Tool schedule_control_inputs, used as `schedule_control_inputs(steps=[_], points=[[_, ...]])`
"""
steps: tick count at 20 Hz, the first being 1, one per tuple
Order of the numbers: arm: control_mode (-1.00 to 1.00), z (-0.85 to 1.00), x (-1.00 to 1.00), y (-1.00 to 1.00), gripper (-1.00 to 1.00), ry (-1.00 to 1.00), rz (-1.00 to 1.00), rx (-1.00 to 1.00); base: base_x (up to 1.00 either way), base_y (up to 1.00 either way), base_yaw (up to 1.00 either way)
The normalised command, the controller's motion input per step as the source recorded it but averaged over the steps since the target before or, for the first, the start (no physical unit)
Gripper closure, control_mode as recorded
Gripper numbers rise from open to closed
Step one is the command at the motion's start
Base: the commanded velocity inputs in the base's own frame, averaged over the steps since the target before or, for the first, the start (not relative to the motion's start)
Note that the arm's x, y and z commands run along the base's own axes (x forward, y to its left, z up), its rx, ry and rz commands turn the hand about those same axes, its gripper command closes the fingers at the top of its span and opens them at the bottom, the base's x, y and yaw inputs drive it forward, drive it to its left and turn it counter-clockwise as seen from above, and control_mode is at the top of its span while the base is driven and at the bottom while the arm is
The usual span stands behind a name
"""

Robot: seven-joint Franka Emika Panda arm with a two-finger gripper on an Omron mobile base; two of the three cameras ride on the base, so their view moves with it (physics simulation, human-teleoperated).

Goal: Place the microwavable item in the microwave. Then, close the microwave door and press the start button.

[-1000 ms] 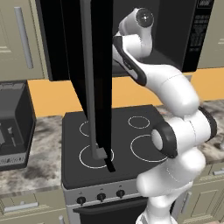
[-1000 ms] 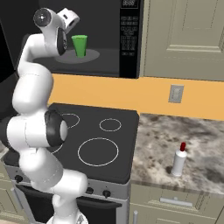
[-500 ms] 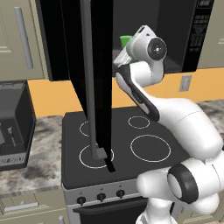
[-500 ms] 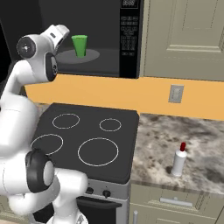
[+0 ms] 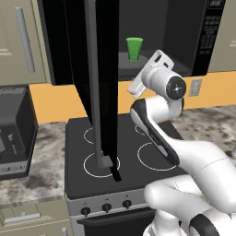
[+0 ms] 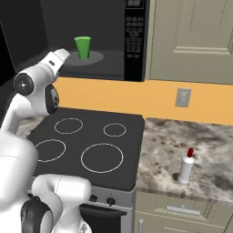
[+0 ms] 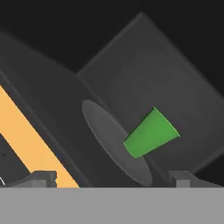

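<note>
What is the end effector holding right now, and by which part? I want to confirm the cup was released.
Nothing. The end effector is open and apart from the green cup, which stands on the turntable.

No writing can be made out with certainty. The large black box-shaped microwave (image 6: 91, 41) has a keypad strip (image 6: 134, 38) on its right carrying rows of pale marks, all too small and blurred to read. A small display (image 6: 135, 3) at the strip's top shows light digits, not clear enough to tell.
</note>
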Motion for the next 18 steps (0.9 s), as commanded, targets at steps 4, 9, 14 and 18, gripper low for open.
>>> schedule_control_inputs(steps=[4,9,14,18], points=[[-1.0,-0.21,-0.5,-0.01,-1.0,0.0,-0.07,-0.13,0.0,0.0,0.0],[-1.0,-0.17,-0.48,0.05,-1.0,0.0,-0.21,-0.22,0.0,0.0,0.0],[-1.0,-0.52,-0.33,0.06,-1.0,0.0,-0.21,-0.31,0.0,0.0,0.0],[-1.0,-0.66,-0.05,0.0,-1.0,-0.06,-0.09,-0.31,0.0,0.0,0.0]])
